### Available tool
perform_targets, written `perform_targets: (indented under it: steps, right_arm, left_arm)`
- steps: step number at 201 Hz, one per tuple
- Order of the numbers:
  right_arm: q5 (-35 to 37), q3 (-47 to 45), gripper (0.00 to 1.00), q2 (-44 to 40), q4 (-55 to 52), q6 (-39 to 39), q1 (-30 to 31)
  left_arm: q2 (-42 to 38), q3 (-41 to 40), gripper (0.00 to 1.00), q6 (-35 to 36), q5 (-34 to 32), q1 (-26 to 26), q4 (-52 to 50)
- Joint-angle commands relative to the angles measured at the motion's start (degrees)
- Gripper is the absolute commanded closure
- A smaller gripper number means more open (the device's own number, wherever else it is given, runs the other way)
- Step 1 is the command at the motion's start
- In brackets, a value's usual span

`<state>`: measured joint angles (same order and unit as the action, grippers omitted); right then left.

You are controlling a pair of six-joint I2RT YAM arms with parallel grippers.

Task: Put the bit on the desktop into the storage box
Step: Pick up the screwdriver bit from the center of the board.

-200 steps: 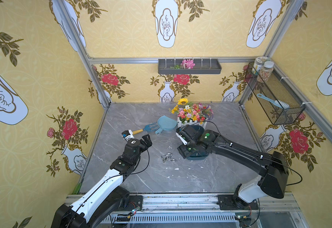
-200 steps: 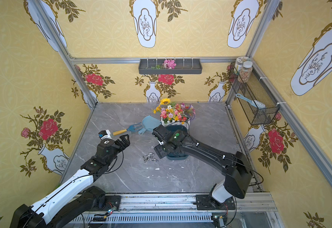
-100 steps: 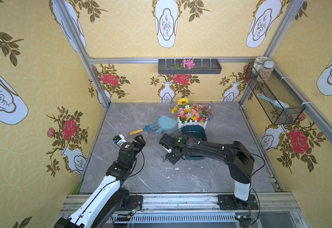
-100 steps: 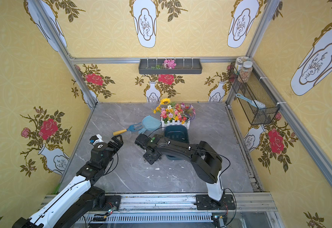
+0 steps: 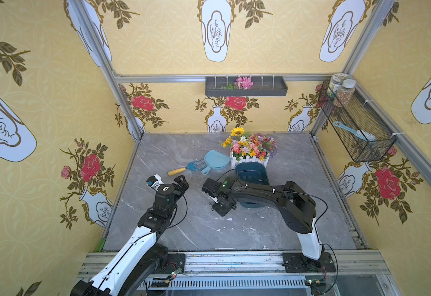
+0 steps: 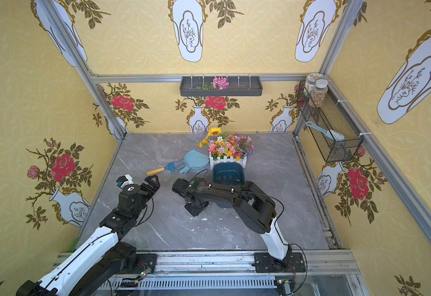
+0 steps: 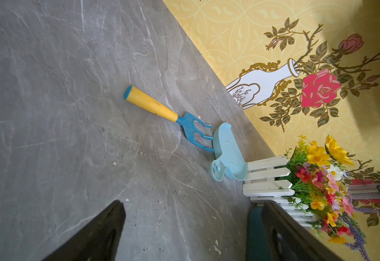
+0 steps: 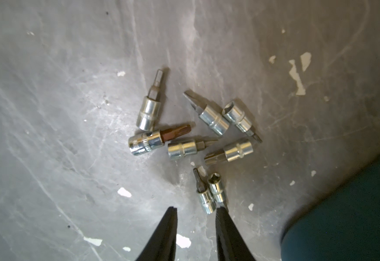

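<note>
Several chrome socket bits (image 8: 183, 148) lie in a loose cluster on the grey marble desktop (image 5: 209, 230). My right gripper (image 8: 197, 209) points down at them, jaws a narrow gap apart with nothing between. A pair of bits (image 8: 207, 198) lies just past one of its fingertips (image 8: 221, 211). In both top views the right gripper (image 5: 220, 205) (image 6: 195, 207) hides the bits. The dark teal storage box (image 5: 251, 171) (image 6: 228, 174) sits just right of it, partly under the right arm. My left gripper (image 5: 168, 180) (image 7: 191, 214) hovers wide open at the left.
A light blue dustpan (image 5: 217, 160) and a yellow-handled blue rake (image 5: 183, 169) lie behind the grippers. A white-fenced flower box (image 5: 250, 148) stands behind the storage box. A wire basket (image 5: 355, 123) hangs on the right wall and a dark trough (image 5: 245, 87) on the back wall.
My right arm has swung left from over the storage box to above the bits, and its jaws have narrowed. The left arm has drawn back a little to the left.
</note>
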<state>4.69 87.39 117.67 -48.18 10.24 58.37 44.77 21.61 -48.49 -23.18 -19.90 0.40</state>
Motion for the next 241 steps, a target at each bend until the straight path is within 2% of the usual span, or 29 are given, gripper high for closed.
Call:
perform_targets:
  steps: [1, 188, 241]
  right_arm:
    - [-0.08, 0.27, 0.69, 0.45, -0.26, -0.31, -0.01]
    - [-0.81, -0.25, 0.76, 4.40, 0.55, -0.01, -0.01]
    - [-0.03, -0.71, 0.85, 3.16, 0.39, 1.08, 0.02]
  left_arm:
    - [0.36, 0.37, 0.00, -0.19, -0.29, 0.04, 0.76]
    - [0.67, -0.18, 0.00, -0.38, -0.31, 0.21, 0.74]
    - [0.75, -0.34, 0.00, -0.36, -0.38, 0.30, 0.62]
